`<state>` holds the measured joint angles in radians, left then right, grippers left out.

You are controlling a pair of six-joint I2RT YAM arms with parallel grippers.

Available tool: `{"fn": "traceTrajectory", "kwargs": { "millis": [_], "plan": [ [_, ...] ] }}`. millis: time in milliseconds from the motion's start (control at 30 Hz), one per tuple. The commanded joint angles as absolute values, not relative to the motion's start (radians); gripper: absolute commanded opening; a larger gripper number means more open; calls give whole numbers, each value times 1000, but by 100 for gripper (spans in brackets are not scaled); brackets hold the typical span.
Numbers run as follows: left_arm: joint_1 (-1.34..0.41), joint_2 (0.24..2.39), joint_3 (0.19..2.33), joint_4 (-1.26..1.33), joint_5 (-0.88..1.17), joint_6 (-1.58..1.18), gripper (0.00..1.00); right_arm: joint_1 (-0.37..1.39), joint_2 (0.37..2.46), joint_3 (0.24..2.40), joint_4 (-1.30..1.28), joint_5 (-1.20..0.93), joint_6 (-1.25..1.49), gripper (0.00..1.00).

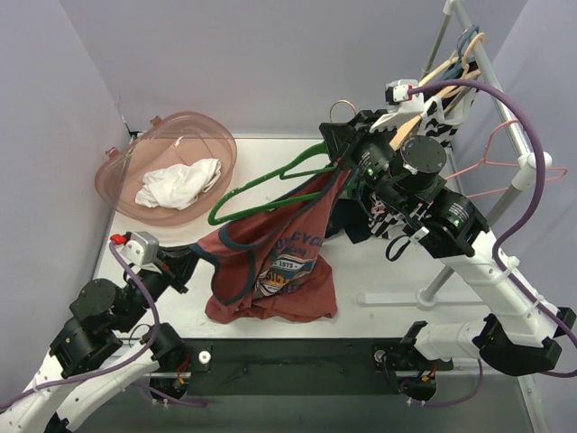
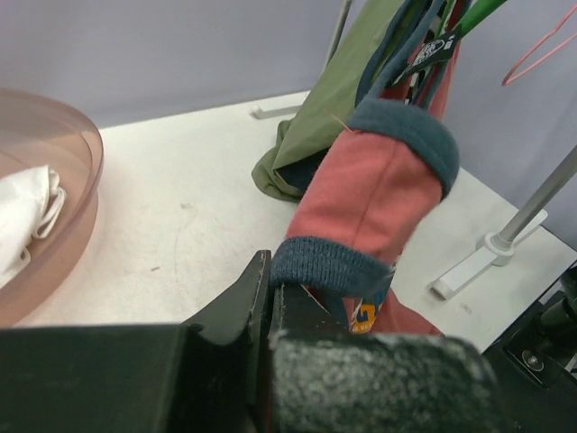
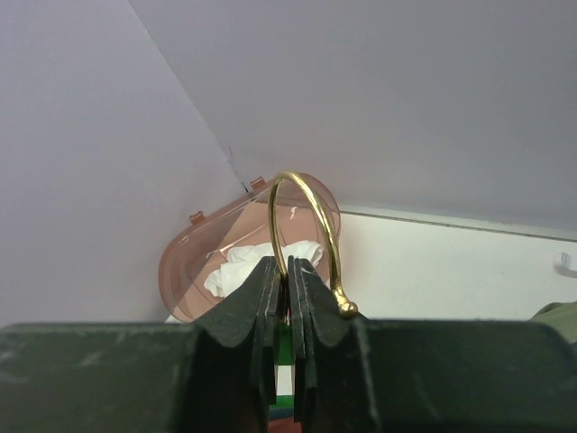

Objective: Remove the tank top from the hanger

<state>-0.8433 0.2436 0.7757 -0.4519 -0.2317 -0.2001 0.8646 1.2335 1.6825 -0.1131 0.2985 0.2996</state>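
Note:
The red tank top (image 1: 270, 271) with blue trim hangs by one side from the green hanger (image 1: 261, 185), and its lower part is bunched on the table. My right gripper (image 1: 340, 155) is shut on the stem of the hanger's gold hook (image 3: 306, 189) and holds the hanger tilted in the air. In the right wrist view the jaws (image 3: 288, 275) pinch the wire. My left gripper (image 1: 192, 259) is shut on the tank top's blue-edged strap (image 2: 334, 266), low at the left. The red cloth (image 2: 370, 194) stretches from there up toward the hanger (image 2: 487, 11).
A pink basket (image 1: 122, 171) holding a white cloth (image 1: 178, 185) stands at the back left. A clothes rack (image 1: 505, 90) with more hangers and garments stands at the right, its foot (image 1: 397, 296) on the table. An olive garment (image 2: 329, 113) hangs behind the tank top.

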Motion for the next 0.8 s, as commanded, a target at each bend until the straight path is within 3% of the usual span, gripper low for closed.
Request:
{"fn": "traceTrajectory", "kwargs": {
  "millis": [0, 133, 167, 200, 233, 367, 500, 767],
  "plan": [
    [-844, 232, 739, -373, -252, -261, 0, 867, 1235, 1738, -6, 307, 313, 0],
    [-844, 235, 706, -319, -242, -270, 2, 882, 1247, 1743, 21, 307, 314, 0],
    [-844, 233, 700, -305, -223, -268, 10, 885, 1253, 1746, 20, 305, 314, 0],
    [-844, 235, 690, -273, -207, -262, 40, 888, 1256, 1749, 23, 301, 314, 0],
    [-844, 232, 680, -252, -190, -256, 52, 896, 1259, 1756, 23, 293, 314, 0],
    [-844, 239, 618, -140, -94, -197, 80, 929, 1261, 1755, 28, 250, 298, 0],
    [-845, 302, 612, -68, -20, -138, 90, 983, 1236, 1726, 48, 239, 262, 0],
    [-845, 488, 582, 159, 150, -34, 94, 1042, 1164, 1632, 100, 169, 287, 0]
  ]
}}
